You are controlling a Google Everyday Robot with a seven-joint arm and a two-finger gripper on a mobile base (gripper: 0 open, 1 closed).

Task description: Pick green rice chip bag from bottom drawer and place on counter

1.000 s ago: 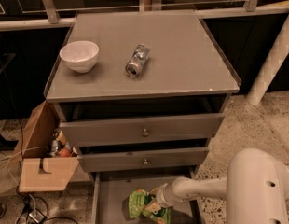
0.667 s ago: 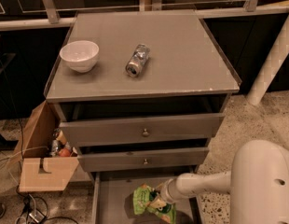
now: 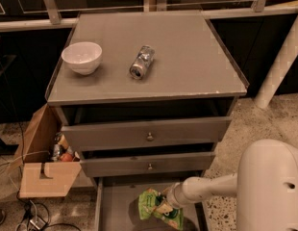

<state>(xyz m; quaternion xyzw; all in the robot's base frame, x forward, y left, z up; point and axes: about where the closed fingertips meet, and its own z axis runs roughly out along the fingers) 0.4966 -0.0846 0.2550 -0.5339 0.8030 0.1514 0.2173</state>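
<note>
The green rice chip bag (image 3: pixel 156 208) is held a little above the floor of the open bottom drawer (image 3: pixel 115 211), at the frame's lower middle. My gripper (image 3: pixel 164 202) reaches in from the right on a white arm (image 3: pixel 211 189) and is shut on the bag's upper right part. The bag hangs crumpled and tilted from the gripper. The counter (image 3: pixel 187 66) is the flat grey top of the cabinet, above the two knobbed drawers.
A white bowl (image 3: pixel 82 57) stands on the counter's left side and a silver can (image 3: pixel 142 61) lies on its side near the middle. An open cardboard box (image 3: pixel 43 172) with small items sits left of the cabinet. A white post (image 3: pixel 281 57) stands at right.
My gripper has lifted the bag a little and carried it slightly right inside the bottom drawer. The bowl and can have not moved.
</note>
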